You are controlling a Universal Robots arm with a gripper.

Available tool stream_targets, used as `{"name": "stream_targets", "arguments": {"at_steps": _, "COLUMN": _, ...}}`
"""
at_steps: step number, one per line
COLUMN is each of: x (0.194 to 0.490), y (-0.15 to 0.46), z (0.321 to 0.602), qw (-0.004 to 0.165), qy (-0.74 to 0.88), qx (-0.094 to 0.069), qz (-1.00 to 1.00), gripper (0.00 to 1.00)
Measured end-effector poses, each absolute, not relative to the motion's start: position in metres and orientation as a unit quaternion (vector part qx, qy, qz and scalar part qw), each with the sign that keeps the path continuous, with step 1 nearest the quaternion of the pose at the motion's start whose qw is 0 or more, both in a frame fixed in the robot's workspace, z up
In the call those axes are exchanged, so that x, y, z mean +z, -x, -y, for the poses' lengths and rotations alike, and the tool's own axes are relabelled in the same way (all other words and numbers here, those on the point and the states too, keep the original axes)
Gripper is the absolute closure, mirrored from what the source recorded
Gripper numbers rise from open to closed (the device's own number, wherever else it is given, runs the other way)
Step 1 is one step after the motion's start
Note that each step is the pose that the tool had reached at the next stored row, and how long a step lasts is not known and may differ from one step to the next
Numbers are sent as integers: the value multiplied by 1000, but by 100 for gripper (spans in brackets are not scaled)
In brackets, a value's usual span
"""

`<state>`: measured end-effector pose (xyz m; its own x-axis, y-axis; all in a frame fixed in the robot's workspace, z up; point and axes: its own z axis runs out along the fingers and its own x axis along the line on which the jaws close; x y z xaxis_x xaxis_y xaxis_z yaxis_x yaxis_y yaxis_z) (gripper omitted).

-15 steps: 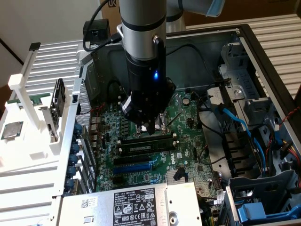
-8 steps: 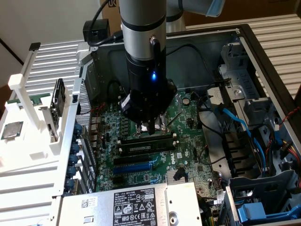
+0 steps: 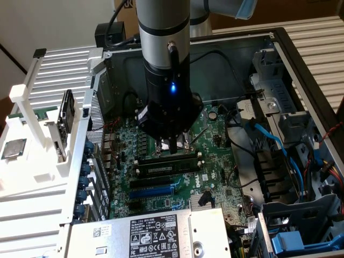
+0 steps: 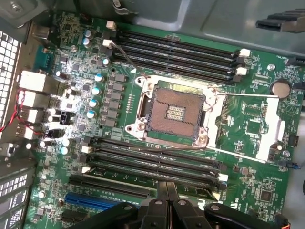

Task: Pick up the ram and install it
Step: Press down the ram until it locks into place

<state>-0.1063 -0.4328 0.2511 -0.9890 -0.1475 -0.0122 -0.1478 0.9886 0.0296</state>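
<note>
Shut black hand (image 4: 166, 191) over perhaps-seated thin green ram (image 3: 167, 157).

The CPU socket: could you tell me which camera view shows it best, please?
The wrist view: the CPU socket lies open and unobstructed there, with its contact field and metal frame plain between the slot banks. In the exterior view the arm stands over it, leaving a sliver of socket frame visible beneath the hand.

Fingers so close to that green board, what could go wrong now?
The shut fingers seem to press the ram into its slot; pushing crooked might leave one end unlatched. The open processor socket lies right beside, so a slip could bend its bare pins.
</note>
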Motion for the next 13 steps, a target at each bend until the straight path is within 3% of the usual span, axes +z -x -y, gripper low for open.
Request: {"name": "stream_targets", "arguments": {"at_steps": 13, "x": 251, "y": 106, "z": 433, "qw": 6, "qy": -24, "qx": 14, "qz": -1000, "gripper": 90}}
